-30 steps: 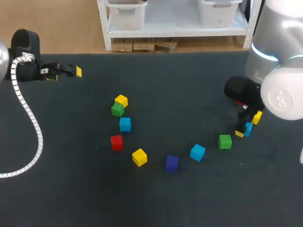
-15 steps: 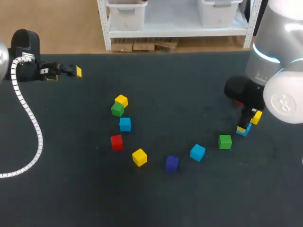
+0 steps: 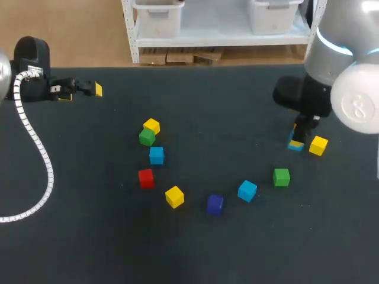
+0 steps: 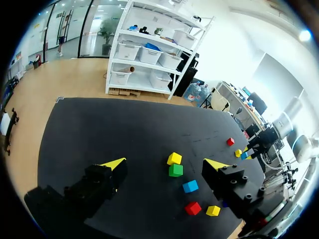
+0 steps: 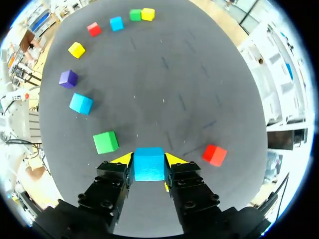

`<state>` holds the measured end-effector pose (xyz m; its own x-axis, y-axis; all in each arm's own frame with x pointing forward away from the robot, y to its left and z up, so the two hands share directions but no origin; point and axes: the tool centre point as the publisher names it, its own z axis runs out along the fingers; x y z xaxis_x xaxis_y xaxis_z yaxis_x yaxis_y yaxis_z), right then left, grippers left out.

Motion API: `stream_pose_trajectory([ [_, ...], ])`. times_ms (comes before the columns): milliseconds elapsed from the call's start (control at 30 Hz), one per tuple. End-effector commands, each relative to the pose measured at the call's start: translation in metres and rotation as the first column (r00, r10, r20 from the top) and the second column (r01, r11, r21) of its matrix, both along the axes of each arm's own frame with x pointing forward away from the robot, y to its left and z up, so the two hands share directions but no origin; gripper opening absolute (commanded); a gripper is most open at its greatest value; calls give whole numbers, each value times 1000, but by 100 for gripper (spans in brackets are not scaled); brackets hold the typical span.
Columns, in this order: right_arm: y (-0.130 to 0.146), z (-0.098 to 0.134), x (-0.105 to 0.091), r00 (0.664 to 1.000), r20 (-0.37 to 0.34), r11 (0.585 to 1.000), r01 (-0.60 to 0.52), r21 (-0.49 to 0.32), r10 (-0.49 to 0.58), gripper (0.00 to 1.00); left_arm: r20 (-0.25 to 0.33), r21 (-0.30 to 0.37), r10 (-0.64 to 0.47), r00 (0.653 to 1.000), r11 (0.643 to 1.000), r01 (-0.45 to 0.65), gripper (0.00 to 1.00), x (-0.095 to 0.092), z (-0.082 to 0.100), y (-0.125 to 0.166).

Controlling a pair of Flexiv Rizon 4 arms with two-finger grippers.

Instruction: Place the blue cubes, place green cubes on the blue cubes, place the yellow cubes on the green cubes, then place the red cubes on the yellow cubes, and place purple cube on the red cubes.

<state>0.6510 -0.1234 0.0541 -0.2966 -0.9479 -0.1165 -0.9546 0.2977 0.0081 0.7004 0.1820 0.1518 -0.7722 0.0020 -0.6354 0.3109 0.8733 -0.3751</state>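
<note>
The right gripper [image 5: 149, 165] is clamped on a blue cube [image 5: 149, 163], with both yellow tips pressing opposite sides of it. The cube sits square between the fingers, its edges in line with them and one flat face toward the wrist camera. In the head view it is at the right middle of the frame, under the right arm [image 3: 346, 83], which enters from the upper right corner. It hangs clear above the counter [image 3: 237, 254]. The arm's white joint cap bears a small grey round emblem [image 3: 354, 110].

In the right wrist view a red cube [image 5: 215, 155] lies just beside the gripper, turned at an angle to the fingers. A green cube [image 5: 105, 142] lies near, ahead and to the other side.

Across the middle of the head view the loose cubes form an arc, each apart from the next. The green cube is at the right, then come a second blue cube [image 3: 247, 190], the purple cube [image 3: 215, 204] lowest, a yellow cube [image 3: 174, 196], a second red cube [image 3: 145, 177] and a third blue cube [image 3: 156, 155]. Left of centre, a second green cube [image 3: 147, 137] touches a second yellow cube [image 3: 151, 125] at its upper right.

The left gripper [image 4: 164, 164] is in the upper left of the head view, its tips apart with nothing held.
</note>
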Motion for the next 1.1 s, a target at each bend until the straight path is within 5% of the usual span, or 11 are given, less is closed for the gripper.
stream_pose_trajectory([
  [33,17,5,11,999,-2,999,-35,-11,35,0,7,-10,-6,1000,1000,7,100,0,-2,2],
  [700,75,-1,12,959,7,959,-284,-13,284,0,7,-10,-6,1000,1000,7,100,0,-2,2],
  [1100,86,-18,13,938,-24,937,-347,-29,346,0,7,-10,-6,1000,1000,7,100,0,-2,2],
])
